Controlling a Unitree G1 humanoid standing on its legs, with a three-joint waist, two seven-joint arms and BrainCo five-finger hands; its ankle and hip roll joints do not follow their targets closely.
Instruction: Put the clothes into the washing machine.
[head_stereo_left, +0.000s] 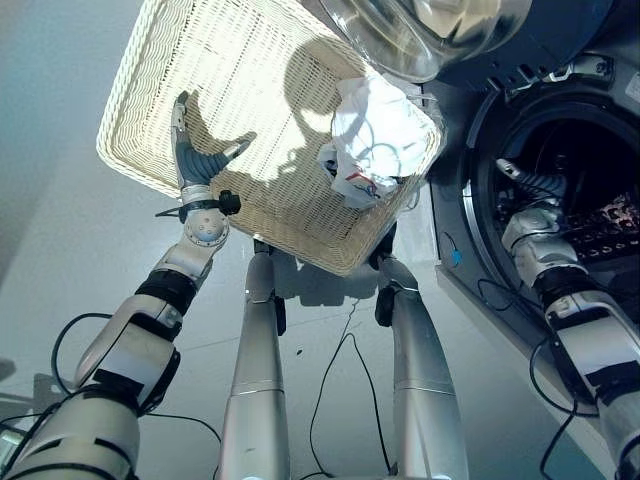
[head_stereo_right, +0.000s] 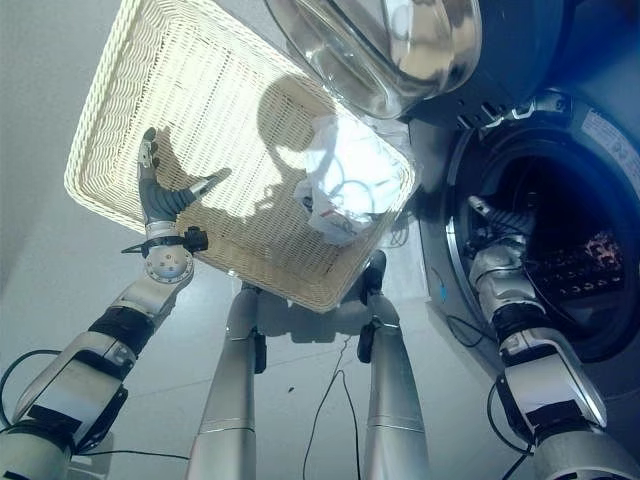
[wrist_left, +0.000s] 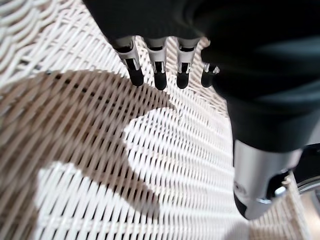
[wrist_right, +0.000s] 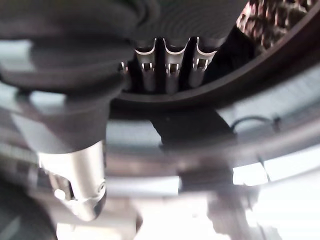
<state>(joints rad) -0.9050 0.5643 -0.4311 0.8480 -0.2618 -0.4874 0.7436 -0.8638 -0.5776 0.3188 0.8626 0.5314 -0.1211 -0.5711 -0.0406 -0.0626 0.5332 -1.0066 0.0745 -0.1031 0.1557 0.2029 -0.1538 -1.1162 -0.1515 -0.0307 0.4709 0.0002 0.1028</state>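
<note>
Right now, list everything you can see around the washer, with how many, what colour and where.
Wicker basket: one, cream, on the floor left of the machine.
Cloth: one crumpled bundle, white, in the basket's corner nearest the machine.
Washing machine: one, dark grey, on the right, drum opening facing the robot.
Door: one, clear glass with a silver rim, swung open above the basket's far corner.
Drum wall: one, dark perforated metal, inside the machine.
Left hand: open, over the basket's bare weave.
Right hand: open, reaching into the drum opening.
</note>
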